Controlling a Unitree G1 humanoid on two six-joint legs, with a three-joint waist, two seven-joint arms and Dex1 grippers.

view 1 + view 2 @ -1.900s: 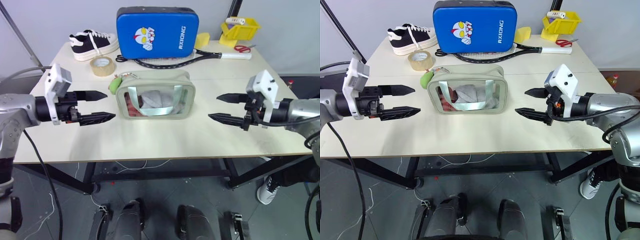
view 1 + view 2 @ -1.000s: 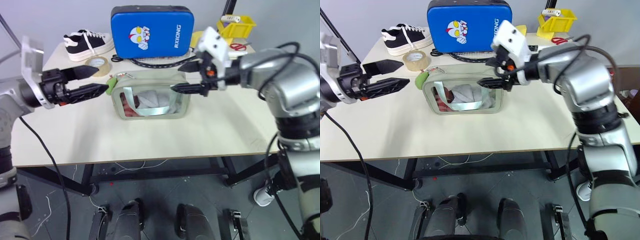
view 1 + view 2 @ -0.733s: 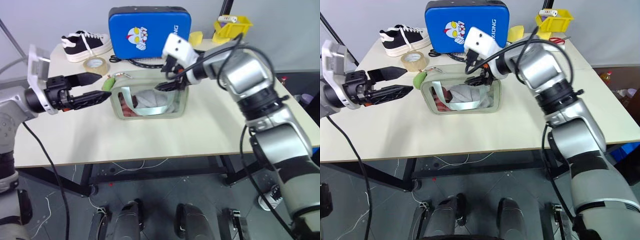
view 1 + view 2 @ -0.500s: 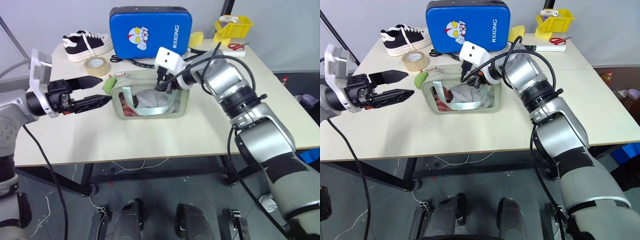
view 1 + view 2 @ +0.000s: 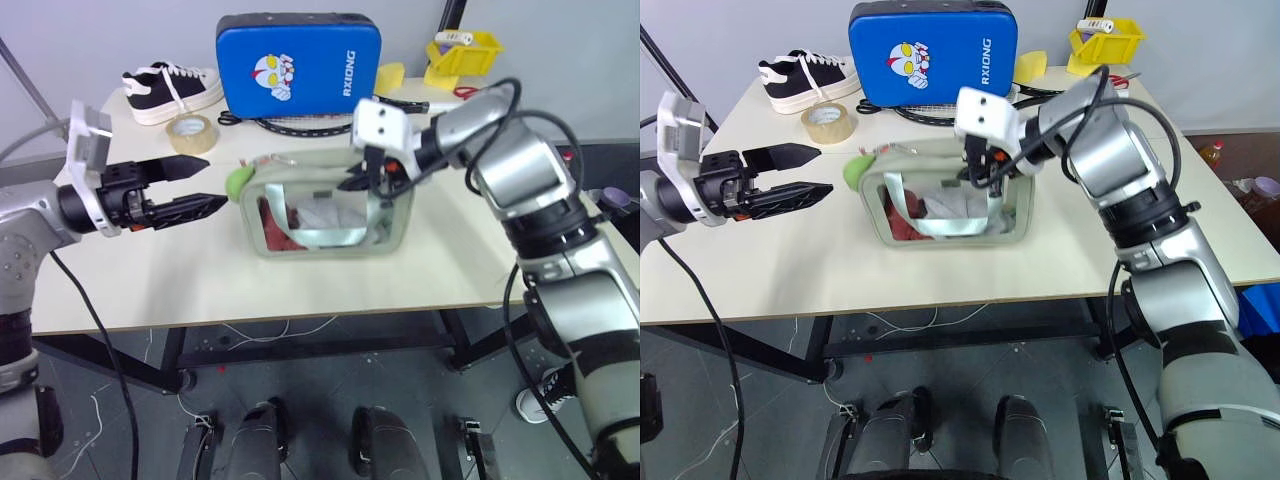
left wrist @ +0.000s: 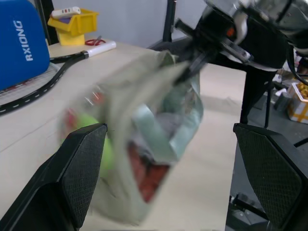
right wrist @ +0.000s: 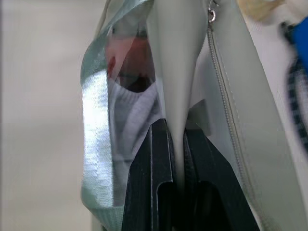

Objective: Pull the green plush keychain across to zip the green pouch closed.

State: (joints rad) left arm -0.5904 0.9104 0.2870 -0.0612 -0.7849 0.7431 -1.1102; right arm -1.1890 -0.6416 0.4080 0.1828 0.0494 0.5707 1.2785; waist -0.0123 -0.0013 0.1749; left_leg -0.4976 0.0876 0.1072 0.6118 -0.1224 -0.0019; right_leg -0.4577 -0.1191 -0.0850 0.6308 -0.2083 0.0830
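Note:
The green pouch (image 5: 325, 208), pale sage with a clear front window and mint straps, stands mid-table with its contents showing. The green plush keychain (image 5: 237, 180) hangs at the pouch's upper left corner. My right gripper (image 5: 365, 180) comes in over the pouch's top toward its right end. It is shut on the top fabric edge (image 7: 175, 120), beside the zipper (image 7: 226, 96). My left gripper (image 5: 212, 182) is level and open, just left of the keychain without touching it. The left wrist view shows the pouch (image 6: 149, 120) blurred between the left gripper's fingers (image 6: 82, 163).
At the back of the table (image 5: 300, 285) stand a blue padded case (image 5: 293, 65), a black-and-white shoe (image 5: 172, 88) and a tape roll (image 5: 189, 133). A racket (image 5: 310, 126), a yellow bin (image 5: 461, 52) and scissors (image 5: 470, 92) lie back right.
My right gripper reached over the pouch's top, shut on its edge and dragged the pouch a little to the right. The left gripper has stayed open in place.

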